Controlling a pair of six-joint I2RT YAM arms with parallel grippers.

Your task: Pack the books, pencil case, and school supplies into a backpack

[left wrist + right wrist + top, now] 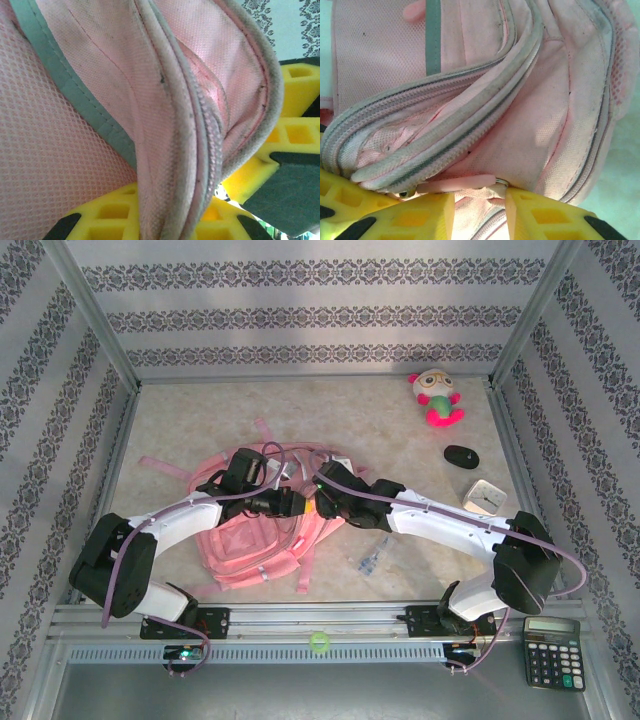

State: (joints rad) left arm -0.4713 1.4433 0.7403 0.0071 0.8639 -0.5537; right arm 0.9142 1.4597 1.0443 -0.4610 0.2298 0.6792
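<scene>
The pink backpack (248,540) is lying flat on the table (400,440), a bit left of centre, straps splayed out toward the back wall. Both arms are bent over it from the near edge: each one swings out wide at the elbow, then the white forearm runs back in toward the middle, so the two wrists almost meet nose to nose over the bag's right-hand edge.

The left gripper (298,506) is clamped on the bag. Up close in its wrist view, a fold of pink fabric with a zipper running along it is pinched between the yellow fingers (115,220).

The right gripper (318,500) sits right up against the bag too, but its jaws are standing partway apart. In its wrist view a pink zipper pull (460,183) lies across just above the fingertips (400,215), and nothing looks squeezed between them.

Just right of the bag, under the right forearm, there's a small clear packet (372,558) on the table. Farther out to the right are a black oval thing (461,456) and a small white square object (485,497). A pink-and-green plush toy (437,398) sits at the far right corner. A black calculator (553,650) is at the near right, past the arm's base.
</scene>
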